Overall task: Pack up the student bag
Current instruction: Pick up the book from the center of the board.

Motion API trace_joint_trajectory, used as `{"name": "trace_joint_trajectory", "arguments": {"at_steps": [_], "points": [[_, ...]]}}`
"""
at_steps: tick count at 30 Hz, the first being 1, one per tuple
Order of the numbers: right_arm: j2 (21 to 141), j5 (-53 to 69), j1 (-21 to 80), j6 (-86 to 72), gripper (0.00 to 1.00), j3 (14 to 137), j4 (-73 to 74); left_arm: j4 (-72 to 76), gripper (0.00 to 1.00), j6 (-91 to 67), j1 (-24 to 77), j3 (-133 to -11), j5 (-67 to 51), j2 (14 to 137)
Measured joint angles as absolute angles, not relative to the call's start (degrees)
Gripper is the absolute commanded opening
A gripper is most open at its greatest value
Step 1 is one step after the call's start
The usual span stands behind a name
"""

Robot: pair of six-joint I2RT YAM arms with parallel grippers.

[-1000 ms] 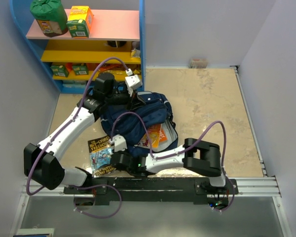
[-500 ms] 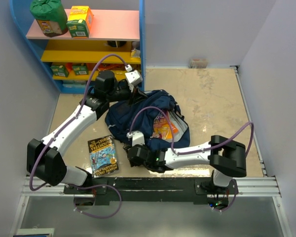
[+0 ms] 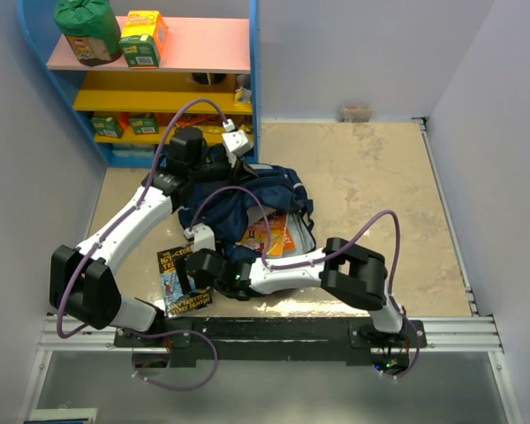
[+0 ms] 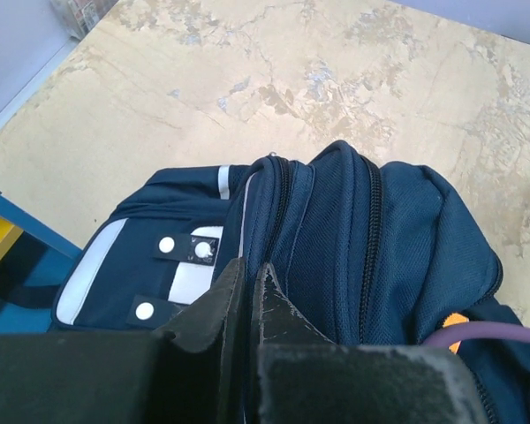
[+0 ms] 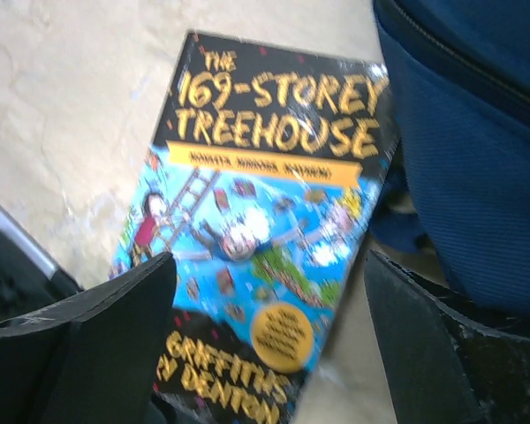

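Navy-blue fabric backpack with a white square patch sits slumped on the beige marbled tabletop in the top external view, near the left of the table and just in front of a blue shelf unit with pink and yellow boards. Its mouth gapes toward the arms, with orange and colourful book covers showing inside. The left gripper reaches to the backpack's far upper edge. The right gripper hovers over a glossy paperback with a blue and black cover, which lies flat on the table just beside the backpack's near left corner. From the left wrist, the left gripper has its dark fingers pressed together, clamped on a fold of the backpack at its zippered rim. The white patch with snap studs lies just left of them, and a purple cable crosses the lower right. From the right wrist, the right gripper has its black fingers spread wide apart with nothing held. The paperback, titled "The 169-Storey Treehouse", lies beneath the gap. The backpack fills the upper right, its edge over the paperback's right side.
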State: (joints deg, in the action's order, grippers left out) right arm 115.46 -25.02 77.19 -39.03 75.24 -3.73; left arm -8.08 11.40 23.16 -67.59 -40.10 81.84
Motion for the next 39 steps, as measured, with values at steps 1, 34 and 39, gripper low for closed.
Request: {"name": "trace_joint_trajectory", "arguments": {"at_steps": [1, 34, 39], "points": [[116.62, -25.45, 77.19, -39.09, 0.95, 76.82, -3.16, -8.19, 0.00, 11.46, 23.07, -67.59, -40.42, 81.84], [122.63, -22.96, 73.45, -36.88, 0.95, 83.48, 0.75, -0.82, 0.00, 9.56, 22.50, -64.86, -45.98, 84.90], [124.40, -22.81, 73.34, -38.13, 0.84, 84.97, 1.19, 1.76, 0.00, 9.45, 22.48, -63.48, -46.74, 85.38]]}}
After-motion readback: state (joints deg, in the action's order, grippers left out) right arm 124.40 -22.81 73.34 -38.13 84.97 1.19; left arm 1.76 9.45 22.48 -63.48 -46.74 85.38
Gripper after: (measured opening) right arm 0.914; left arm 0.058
